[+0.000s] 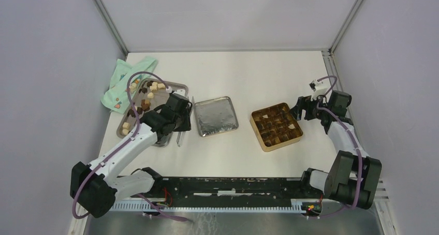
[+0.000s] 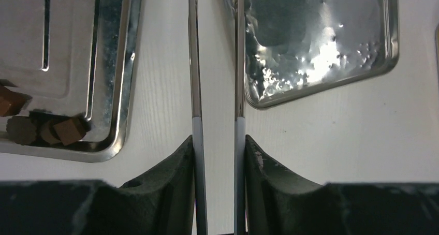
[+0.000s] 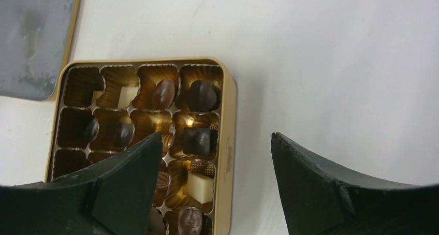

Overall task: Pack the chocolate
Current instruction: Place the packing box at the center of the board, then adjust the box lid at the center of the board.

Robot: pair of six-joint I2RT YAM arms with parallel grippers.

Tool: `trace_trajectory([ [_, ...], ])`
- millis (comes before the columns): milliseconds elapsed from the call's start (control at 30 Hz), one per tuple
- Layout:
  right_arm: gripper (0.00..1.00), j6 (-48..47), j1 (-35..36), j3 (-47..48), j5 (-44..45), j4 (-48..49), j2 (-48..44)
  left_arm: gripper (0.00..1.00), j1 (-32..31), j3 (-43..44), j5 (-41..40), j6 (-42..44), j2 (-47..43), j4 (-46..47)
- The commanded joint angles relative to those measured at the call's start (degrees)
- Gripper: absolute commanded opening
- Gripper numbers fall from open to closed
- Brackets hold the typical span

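left gripper [image 2: 217, 149] is clamping the long metal tweezers [image 2: 194, 64]. its fingers [image 2: 173, 167] are pressing one against each outer side of the two blades, which are running forward from between them with a narrow gap. the blade tips are passing out of the wrist view, so it cannot be told whether they are carrying anything. ahead and left of these fingers a steel tray [image 2: 123, 64] is lying with brown chocolate [image 2: 67, 130] pieces in its near corner. ahead and right a shiny tray [image 2: 321, 85] is lying on the white table [image 2: 362, 136].

right gripper [image 3: 215, 139] is hanging with its fingers [image 3: 129, 167] standing wide apart, gripping nothing. the gold tin [image 3: 228, 116] is sitting below and ahead of the left finger, its right rim lying between the two fingers. dark, brown and white pieces are filling some compartments.
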Motion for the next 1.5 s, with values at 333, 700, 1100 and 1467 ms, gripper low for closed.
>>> trace_trajectory([
  [333,0.82,-1.3,-1.3,-3.0,-5.4,3.1,-1.7,0.38,5.4,-3.8,-5.9,6.4,4.5,12.7],
  [700,0.82,-1.3,-2.1,-3.6,-5.7,3.6,-1.5,0.33,5.4,-7.3,2.4,5.6,5.7,13.1],
  [1100,0.82,-1.4,-2.5,-3.0,-6.1,3.3,-0.1,0.3,4.6,-6.2,14.9,5.8,7.9,15.9],
  [1467,0.82,-1.9,-3.2,-2.8,-6.2,2.6,-1.3,0.3,2.0,-4.6,6.4,7.4,13.3,23.2],
])
